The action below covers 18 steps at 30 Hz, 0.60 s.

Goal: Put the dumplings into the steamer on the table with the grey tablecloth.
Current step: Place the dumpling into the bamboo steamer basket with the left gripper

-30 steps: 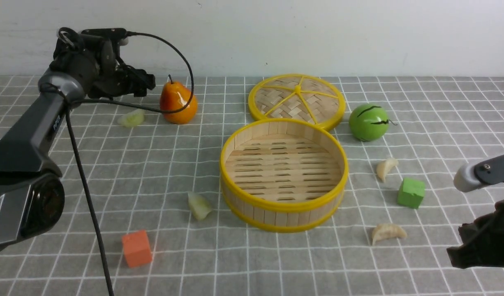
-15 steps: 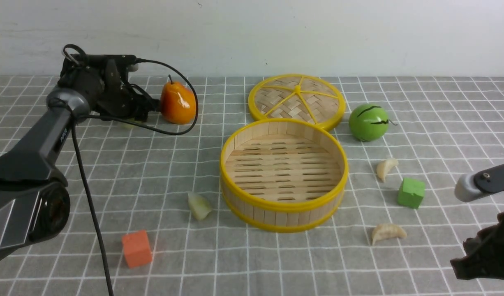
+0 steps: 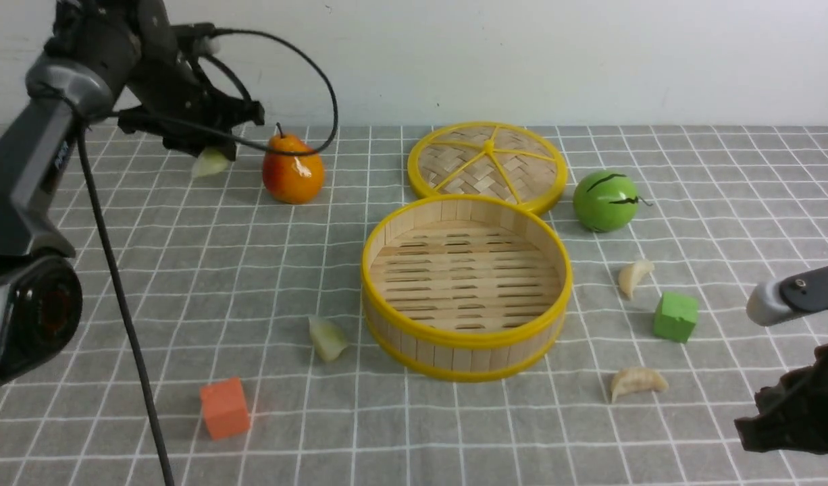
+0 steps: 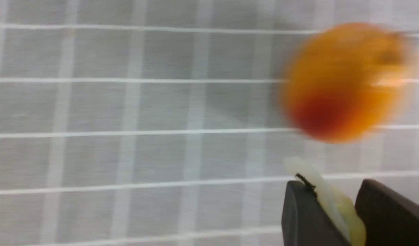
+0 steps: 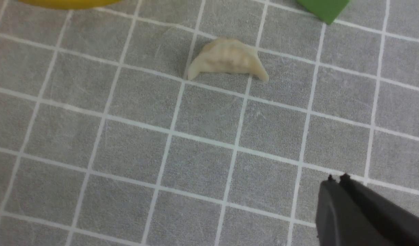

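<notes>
left gripper [image 4: 332, 212] clamps a green dumpling [image 3: 209, 163] above the surface [image 3: 252, 270] near its far-left corner, beside the pear [image 3: 292, 169]; right gripper [image 5: 337, 181] closed, empty.

a plain white wall [image 3: 522, 61], softly and evenly lit, stands behind.

No legible text — small white marking [image 3: 61, 154] on left arm [image 3: 23, 182] unreadable.
</notes>
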Motion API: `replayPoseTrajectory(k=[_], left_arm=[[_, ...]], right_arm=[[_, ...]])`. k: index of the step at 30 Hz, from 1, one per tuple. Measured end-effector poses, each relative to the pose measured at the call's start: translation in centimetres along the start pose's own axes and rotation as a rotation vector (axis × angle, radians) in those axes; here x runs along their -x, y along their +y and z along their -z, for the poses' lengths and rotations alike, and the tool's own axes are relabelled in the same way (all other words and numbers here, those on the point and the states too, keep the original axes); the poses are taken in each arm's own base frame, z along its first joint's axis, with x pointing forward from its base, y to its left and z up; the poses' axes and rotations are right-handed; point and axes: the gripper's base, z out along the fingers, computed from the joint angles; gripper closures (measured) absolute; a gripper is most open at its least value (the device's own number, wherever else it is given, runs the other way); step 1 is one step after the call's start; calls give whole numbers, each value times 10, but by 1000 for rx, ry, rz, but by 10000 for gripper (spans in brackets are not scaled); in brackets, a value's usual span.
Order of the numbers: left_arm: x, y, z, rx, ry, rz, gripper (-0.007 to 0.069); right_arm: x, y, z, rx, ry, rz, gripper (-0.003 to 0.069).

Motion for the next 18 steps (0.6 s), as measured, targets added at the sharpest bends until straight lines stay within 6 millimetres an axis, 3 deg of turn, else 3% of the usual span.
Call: replayPoseTrajectory(k=[3,5,6,7,9,11,13,14,18], left_arm=[[-1,-51,28,-158,-8,-23,436],[-10,-88,35,-238,8,-62,436],[-19,-116,39,-277,23,-103,436],[-22,-125,39,-288,30,-116,436],[-48,-176,36,-309,81,-188,436],[-68,-199,22,-273,130,-211,436],[-79,-208,11,-229,152,-215,436],[-91,-213,-6,-168,171,-216,436],[-107,-211,-50,-41,168,-204,436]], right_arm=[[2,2,0,18,-21,-38,661],[2,2,2,25,-27,-52,661],[2,2,4,27,-28,-55,661],[2,2,5,28,-30,-57,661],[0,3,13,31,-27,-59,661],[-2,3,20,31,-30,-54,661],[-2,2,24,29,-38,-50,661],[-2,2,29,29,-61,-48,661],[1,2,35,31,-109,-48,661]])
